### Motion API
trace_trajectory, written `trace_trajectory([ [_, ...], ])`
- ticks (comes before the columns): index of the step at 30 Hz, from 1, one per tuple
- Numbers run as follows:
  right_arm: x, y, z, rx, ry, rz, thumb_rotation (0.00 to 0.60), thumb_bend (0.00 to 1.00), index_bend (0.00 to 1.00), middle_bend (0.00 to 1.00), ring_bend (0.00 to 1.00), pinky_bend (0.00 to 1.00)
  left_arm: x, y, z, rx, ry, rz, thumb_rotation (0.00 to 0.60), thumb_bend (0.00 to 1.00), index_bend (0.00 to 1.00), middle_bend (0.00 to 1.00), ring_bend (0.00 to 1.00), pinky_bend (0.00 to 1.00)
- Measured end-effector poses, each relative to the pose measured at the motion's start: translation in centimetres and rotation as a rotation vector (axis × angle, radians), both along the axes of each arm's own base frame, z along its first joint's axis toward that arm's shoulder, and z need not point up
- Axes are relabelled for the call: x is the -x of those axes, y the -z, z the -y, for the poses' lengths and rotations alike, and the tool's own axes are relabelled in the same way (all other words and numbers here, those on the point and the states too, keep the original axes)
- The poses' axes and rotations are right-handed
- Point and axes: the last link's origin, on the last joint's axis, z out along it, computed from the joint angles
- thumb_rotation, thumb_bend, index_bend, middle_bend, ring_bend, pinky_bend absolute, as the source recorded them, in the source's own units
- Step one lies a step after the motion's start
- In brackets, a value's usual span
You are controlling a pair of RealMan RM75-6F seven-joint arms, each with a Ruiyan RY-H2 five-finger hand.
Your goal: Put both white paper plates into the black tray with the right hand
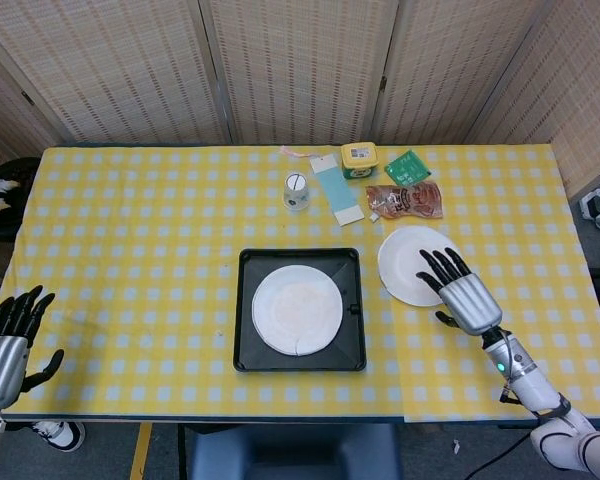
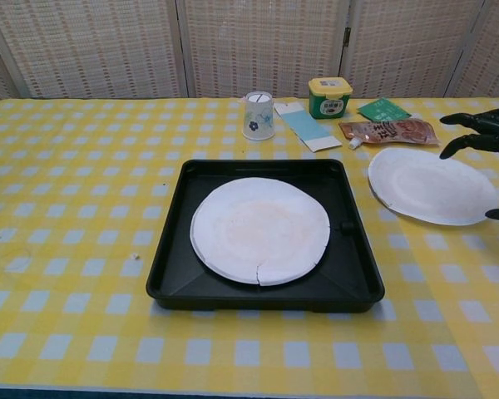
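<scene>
One round white paper plate [image 1: 298, 309] lies flat in shallow black rectangular tray [image 1: 248, 352] — first half done. Second white paper plate [image 1: 409, 262] on yellow checked tablecloth [image 1: 140, 230], just right of tray, not in it. Right hand [image 1: 462, 292] over plate's right edge, fingers spread wide, holding nothing — grasp and transfer left. Left hand [image 1: 5, 340] at table's near left edge, fingers apart, empty.

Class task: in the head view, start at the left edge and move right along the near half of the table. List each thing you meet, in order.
Left hand → square black plastic tray → round white paper plate lying in it → second white paper plate on the cloth → right hand.
</scene>
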Motion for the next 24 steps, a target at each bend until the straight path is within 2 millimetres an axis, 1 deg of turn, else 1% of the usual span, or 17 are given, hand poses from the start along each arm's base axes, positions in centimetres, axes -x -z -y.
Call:
trace_trajectory([
  [5,2.2,0.2,-0.6,0.029,0.033,0.02,0.6,0.23,0.33,0.0,0.0,0.0,0.1,0.0,-0.1,0.0,-0.005,-0.001,0.6,0.39,0.0,0.0,0.0,0.0],
  [10,3.7,0.7,-1.0,0.048,0.062,0.012,0.6,0.23,0.35,0.0,0.0,0.0,0.1,0.0,-0.1,-0.003,-0.007,0.001,0.6,0.38,0.0,0.0,0.0,0.0],
  [13,4.2,1.1,-1.0,0.054,0.082,0.005,0.6,0.23,0.36,0.0,0.0,0.0,0.1,0.0,-0.1,0.0,-0.007,-0.001,0.6,0.37,0.0,0.0,0.0,0.0],
  [16,4.7,1.5,-0.7,0.058,0.102,0.002,0.6,0.23,0.39,0.0,0.0,0.0,0.1,0.1,-0.1,0.003,-0.006,-0.003,0.6,0.37,0.0,0.0,0.0,0.0],
  [19,4.9,1.7,-0.4,0.07,0.103,-0.018,0.6,0.23,0.42,0.0,0.0,0.0,0.1,0.2,-0.2,0.005,-0.009,-0.005,0.6,0.37,0.0,0.0,0.0,0.0],
  [24,4.9,2.5,0.5,0.077,0.113,-0.037,0.6,0.23,0.44,0.0,0.0,0.0,0.2,0.2,-0.3,0.006,-0.015,-0.007,0.6,0.37,0.0,0.0,0.0,0.0],
])
